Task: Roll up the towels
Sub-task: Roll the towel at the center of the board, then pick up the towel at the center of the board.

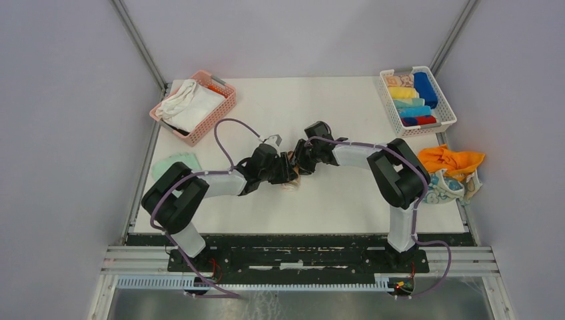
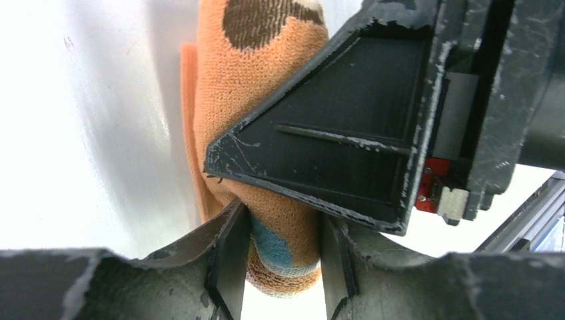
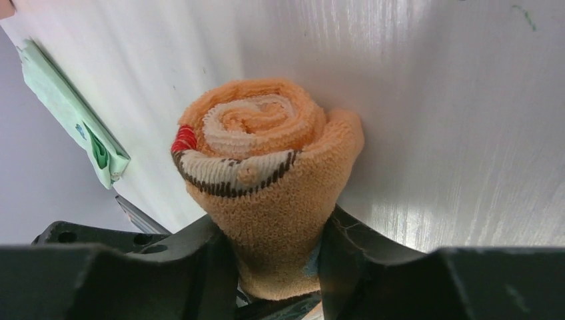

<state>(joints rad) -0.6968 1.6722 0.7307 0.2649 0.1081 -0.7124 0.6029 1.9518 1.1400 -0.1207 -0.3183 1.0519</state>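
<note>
A peach patterned towel [image 1: 291,179], rolled into a tight spiral [image 3: 263,143], lies at the middle of the table. Both grippers meet at it from opposite sides. My left gripper [image 1: 285,172] has the roll's lower end [image 2: 286,250] pressed between its two pads. My right gripper [image 1: 301,162] clamps the other end, its fingers [image 3: 200,260] squeezing the cloth. The right gripper's black finger [image 2: 333,160] lies across the roll in the left wrist view. A mint green towel [image 1: 176,163] lies flat at the table's left edge. An orange towel [image 1: 453,160] and a white towel with teal print [image 1: 445,189] lie crumpled at the right edge.
A white basket [image 1: 388,100] with several rolled towels stands at the back right. A pink mesh basket [image 1: 214,123] holding a bigger white cloth [image 1: 190,103] stands at the back left. The mint towel [image 3: 66,107] also shows in the right wrist view.
</note>
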